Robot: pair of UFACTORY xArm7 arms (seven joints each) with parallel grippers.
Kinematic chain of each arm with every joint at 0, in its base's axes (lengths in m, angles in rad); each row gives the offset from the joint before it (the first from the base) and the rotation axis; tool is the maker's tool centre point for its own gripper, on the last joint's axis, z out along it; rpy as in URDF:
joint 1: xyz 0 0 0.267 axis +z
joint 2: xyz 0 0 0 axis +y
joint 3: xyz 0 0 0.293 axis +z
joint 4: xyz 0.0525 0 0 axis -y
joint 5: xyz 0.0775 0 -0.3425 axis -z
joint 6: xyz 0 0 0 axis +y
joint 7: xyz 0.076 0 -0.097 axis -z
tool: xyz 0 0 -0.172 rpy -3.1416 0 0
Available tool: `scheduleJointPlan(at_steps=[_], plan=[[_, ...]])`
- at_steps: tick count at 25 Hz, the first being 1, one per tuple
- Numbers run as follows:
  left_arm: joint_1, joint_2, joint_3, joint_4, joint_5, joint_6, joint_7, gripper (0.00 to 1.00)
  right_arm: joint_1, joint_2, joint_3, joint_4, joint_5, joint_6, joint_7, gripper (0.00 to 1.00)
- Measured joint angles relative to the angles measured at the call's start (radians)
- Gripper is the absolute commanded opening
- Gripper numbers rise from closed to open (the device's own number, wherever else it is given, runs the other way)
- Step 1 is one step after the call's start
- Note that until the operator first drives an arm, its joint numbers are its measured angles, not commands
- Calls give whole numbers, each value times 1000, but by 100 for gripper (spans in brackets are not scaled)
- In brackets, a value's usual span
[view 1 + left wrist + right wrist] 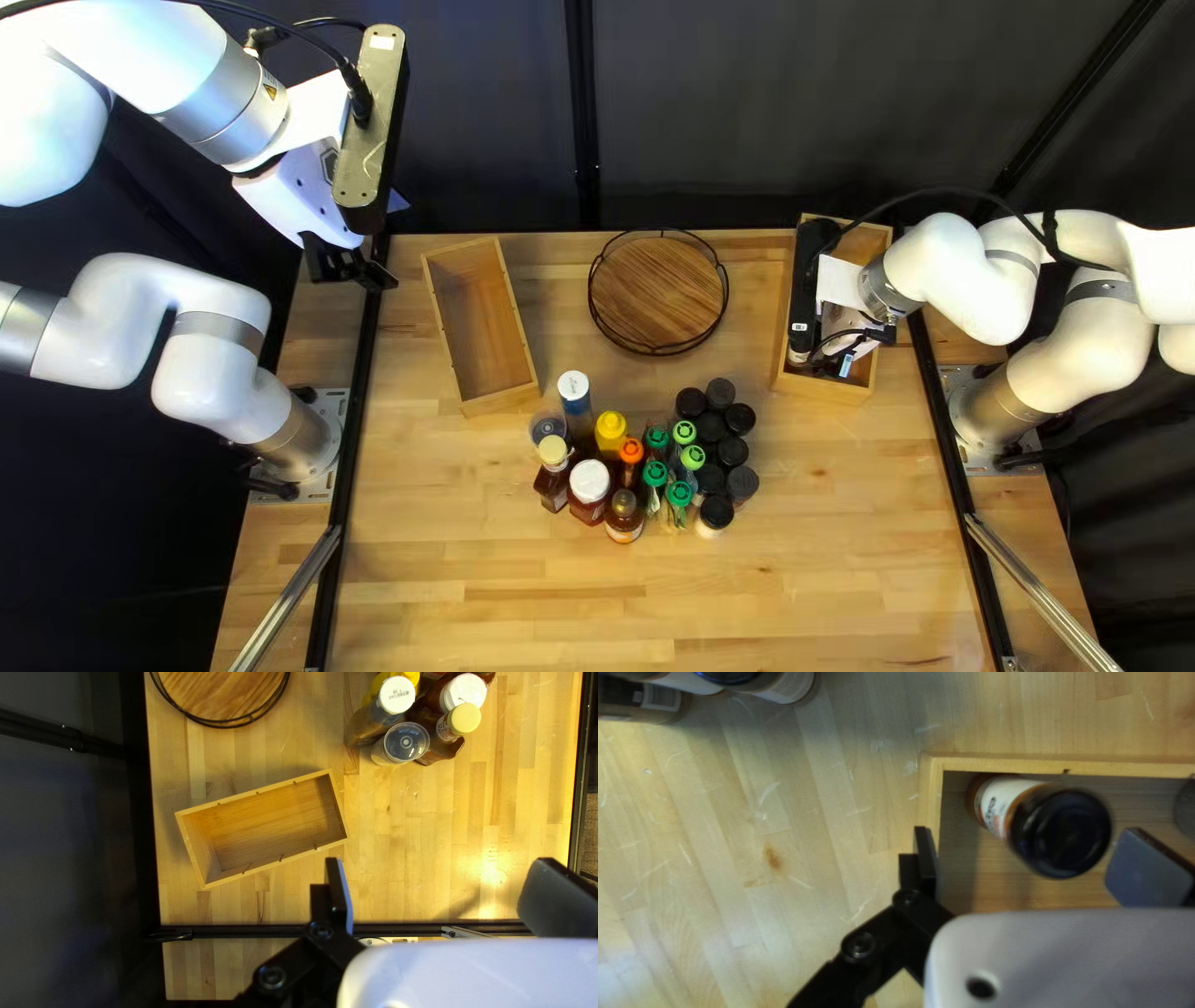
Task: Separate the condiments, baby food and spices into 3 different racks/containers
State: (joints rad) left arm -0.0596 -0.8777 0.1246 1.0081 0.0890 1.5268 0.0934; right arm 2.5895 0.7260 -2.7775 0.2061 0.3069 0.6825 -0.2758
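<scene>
Left gripper (354,266) hangs with fingers spread, left of a pale rectangular wooden box (482,321). Reddish-brown bottles (589,500), green-capped bottles (679,494) and round black-lidded jars (733,451) crowd together on the table; right gripper (837,359), fingers apart, is over another pale wooden box (824,388) containing a black-lidded, white-labelled amber jar (1061,834).

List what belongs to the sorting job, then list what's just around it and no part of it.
Job:
- left wooden box
- right wooden box
- wire-rimmed round tray
- yellow bottle
- white-capped jar
- green-capped bottles
- black-capped jars

Surroundings:
- dark curtain
- black rails
- silvery rails
</scene>
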Motion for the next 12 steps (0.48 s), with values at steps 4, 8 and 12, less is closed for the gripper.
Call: scheduleJointPlan(at_steps=[4,8,12], plan=[[0,0,0,0,0,0,0,100,20,66,18,35,-6,86,28,100],[0,0,0,0,0,0,0,100,54,70,70,109,-15,145,57,100],[0,0,0,0,0,0,0,100,74,-29,132,179,-42,138,30,100]])
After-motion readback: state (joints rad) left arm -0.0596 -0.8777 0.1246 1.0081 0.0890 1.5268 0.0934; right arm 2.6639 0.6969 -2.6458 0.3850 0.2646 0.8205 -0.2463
